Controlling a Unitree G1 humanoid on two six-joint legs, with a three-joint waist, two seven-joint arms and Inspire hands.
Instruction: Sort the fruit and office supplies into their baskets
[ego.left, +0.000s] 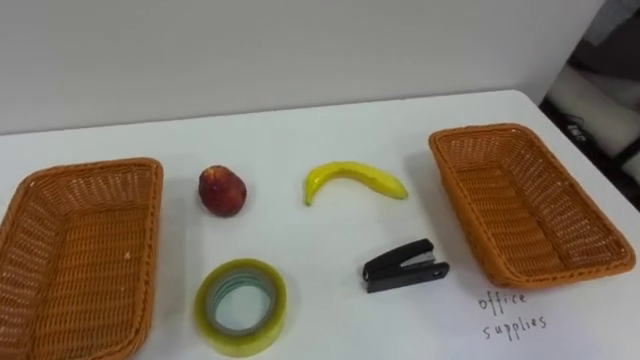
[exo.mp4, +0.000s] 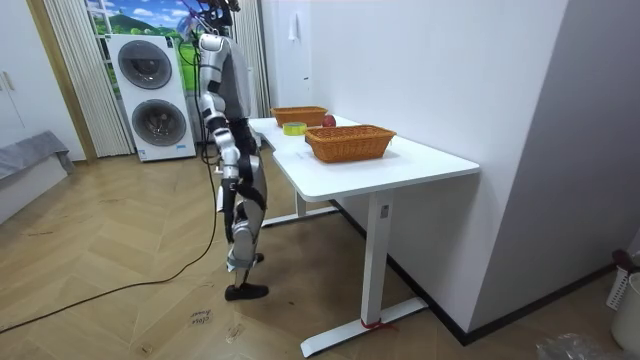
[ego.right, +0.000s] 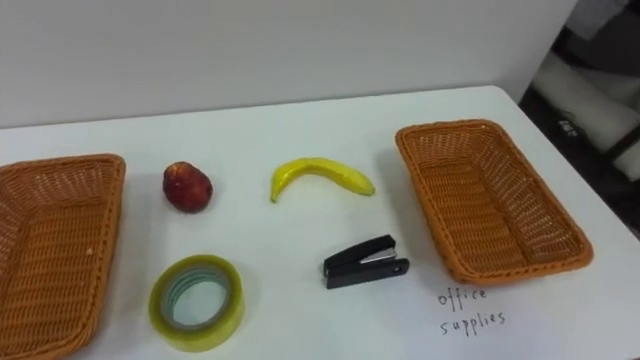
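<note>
On the white table (ego.left: 300, 130) lie a red apple (ego.left: 222, 190), a yellow banana (ego.left: 354, 180), a yellow-green roll of tape (ego.left: 241, 306) and a black stapler (ego.left: 404, 266), all between two empty wicker baskets. The left basket (ego.left: 75, 250) stands at the table's left, the right basket (ego.left: 525, 200) at its right. In the room view I stand upright at the table's long side. My right hand (exo.mp4: 240, 162) hangs beside my body, away from the objects.
Handwritten words (ego.left: 512, 312) are on the tabletop just in front of the right basket. A white wall runs behind the table. The table's right edge lies close past the right basket. Stacked washing machines (exo.mp4: 155, 95) stand behind me.
</note>
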